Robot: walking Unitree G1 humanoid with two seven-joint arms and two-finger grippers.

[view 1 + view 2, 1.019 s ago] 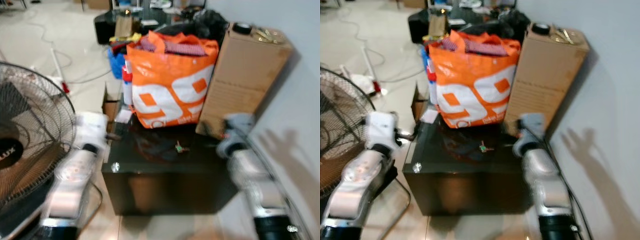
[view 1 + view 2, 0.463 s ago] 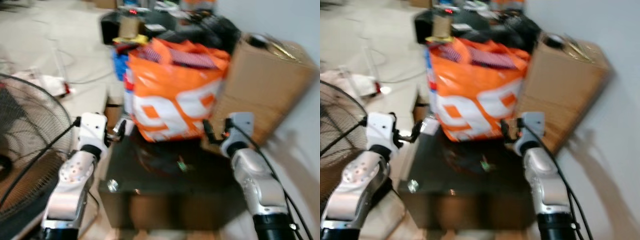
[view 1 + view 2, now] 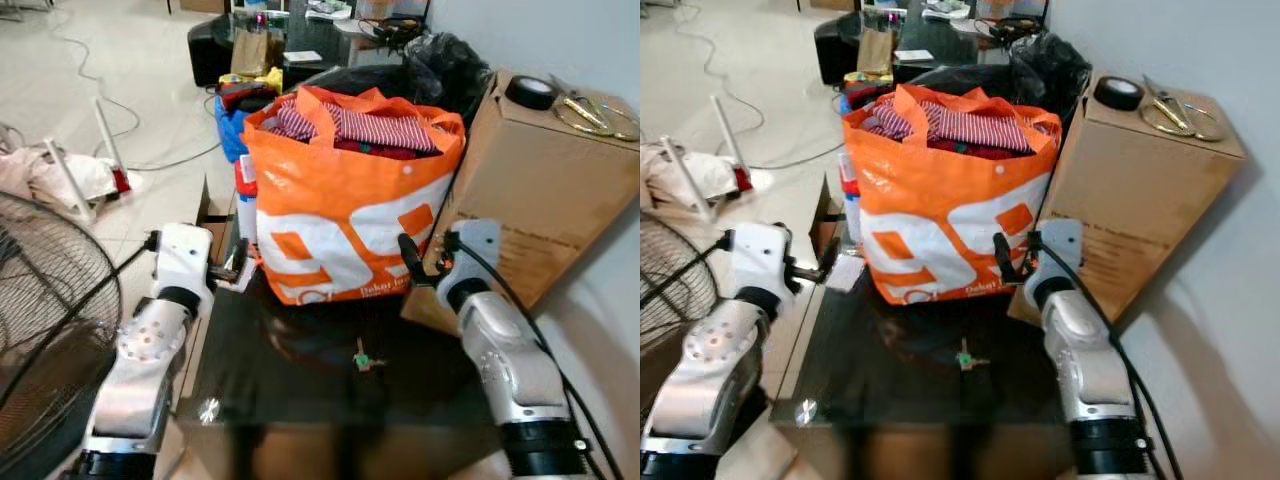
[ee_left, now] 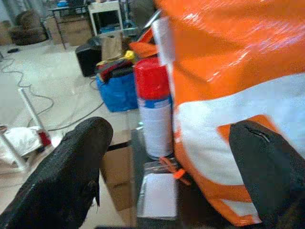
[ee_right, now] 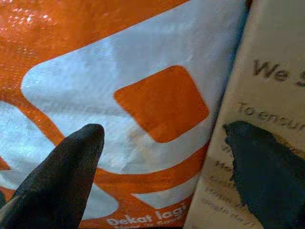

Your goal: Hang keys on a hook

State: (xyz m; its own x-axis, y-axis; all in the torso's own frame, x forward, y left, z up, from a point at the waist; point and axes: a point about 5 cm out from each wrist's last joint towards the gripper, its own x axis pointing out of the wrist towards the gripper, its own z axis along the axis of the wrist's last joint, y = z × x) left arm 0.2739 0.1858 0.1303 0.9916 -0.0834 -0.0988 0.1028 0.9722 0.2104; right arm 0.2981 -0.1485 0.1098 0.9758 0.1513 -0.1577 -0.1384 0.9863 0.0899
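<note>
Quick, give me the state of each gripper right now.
Left gripper: open, holding nothing, beside the orange and white shopping bag.
Right gripper: open, holding nothing, near the same bag and the brown cardboard box.

Orange-white bag (image 3: 350, 235); red-white striped cloth (image 3: 375, 128); black table (image 3: 300, 370).

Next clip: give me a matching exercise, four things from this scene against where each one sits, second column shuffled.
Things:
1. keys
2. roll of tape
3. striped cloth
4. spray can

Places:
A. on top of the cardboard box
B. inside the orange bag
C. on the dark table, between the two arms
D. standing beside the orange bag, on the left claw's side

Pairs: 1-C, 2-A, 3-B, 4-D
</note>
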